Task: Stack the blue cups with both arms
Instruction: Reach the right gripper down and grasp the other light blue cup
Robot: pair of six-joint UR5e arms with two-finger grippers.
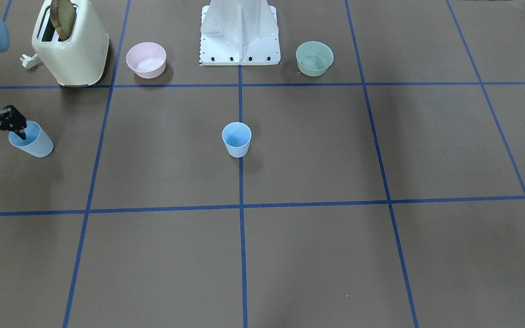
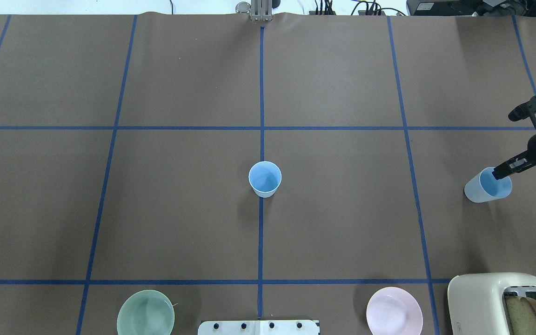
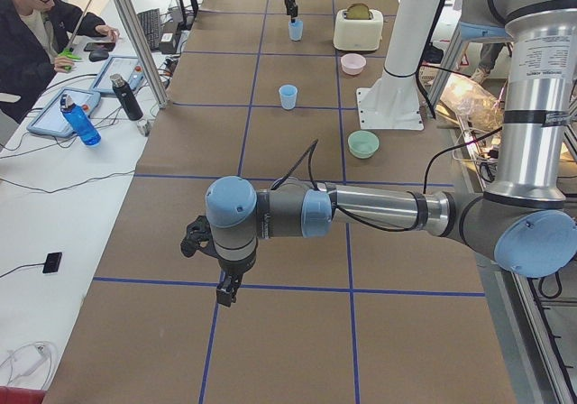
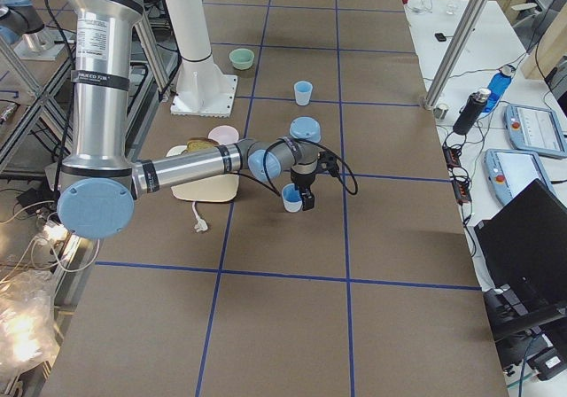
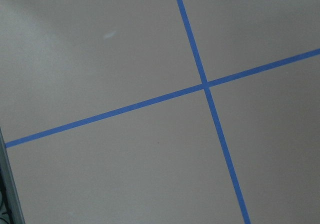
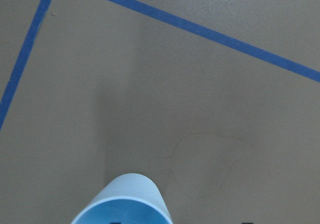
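Note:
One pale-blue cup [image 1: 236,139] stands upright at the table's middle on the blue tape line, also in the overhead view [image 2: 264,178]. The second blue cup [image 1: 32,142] [image 2: 484,187] stands near the table's right-hand end. My right gripper [image 1: 5,136] [image 2: 517,163] is over its rim, open: one finger is inside the cup, the other outside and apart from the wall. The right wrist view shows the cup's rim [image 6: 122,201] at the bottom edge. My left gripper [image 3: 224,289] hangs over bare table far to the left; I cannot tell whether it is open or shut.
A cream toaster [image 1: 71,43] with bread stands near the right arm's cup. A pink bowl [image 1: 146,59] and a green bowl [image 1: 314,58] flank the white base pedestal [image 1: 239,32]. An operator [image 3: 36,25] sits at the side desk.

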